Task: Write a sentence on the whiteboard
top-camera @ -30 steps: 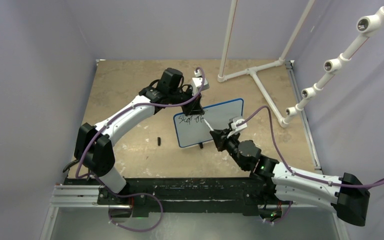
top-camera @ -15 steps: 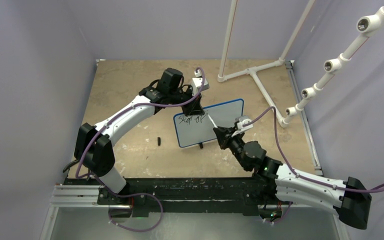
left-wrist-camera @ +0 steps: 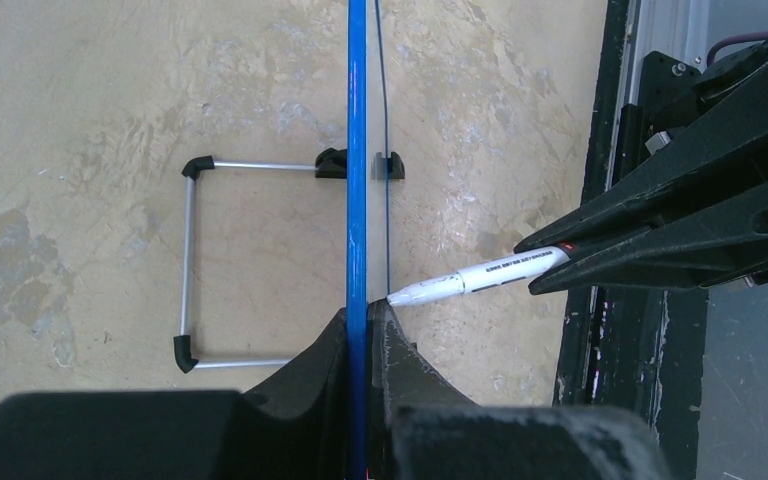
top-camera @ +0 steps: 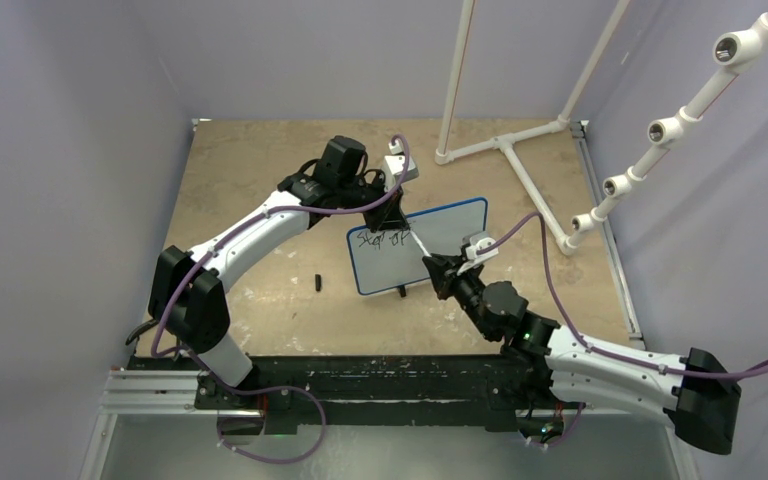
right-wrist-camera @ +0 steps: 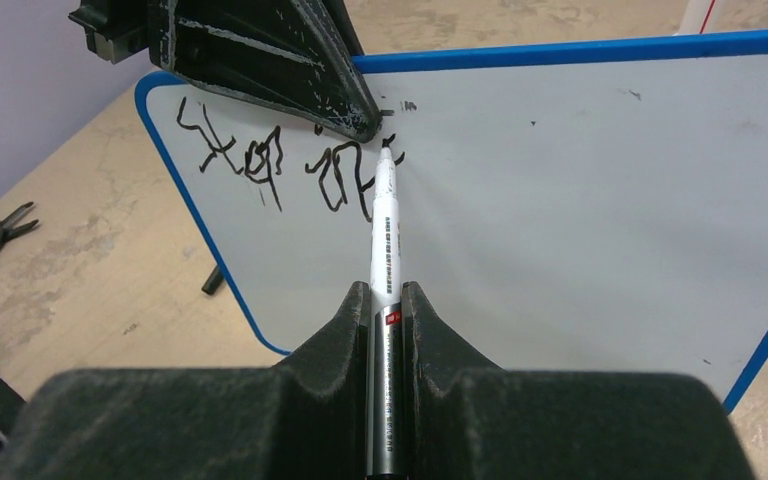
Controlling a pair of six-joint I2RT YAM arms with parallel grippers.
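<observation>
Top external shows the right gripper [top-camera: 430, 262], clamping the marker [right-wrist-camera: 385, 235], shifted slightly left; right wrist shows its tip at the sentence [right-wrist-camera: 280, 165]; the left gripper [left-wrist-camera: 360, 315] pinches the whiteboard [right-wrist-camera: 580, 180].

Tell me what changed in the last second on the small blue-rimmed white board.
The right gripper, shut on the slim white marker, shifted slightly right then eased partway back, adding strokes to the black handwritten scribble. The left gripper stayed clamped on the top edge of the blue-rimmed white board, which did not move.
</observation>
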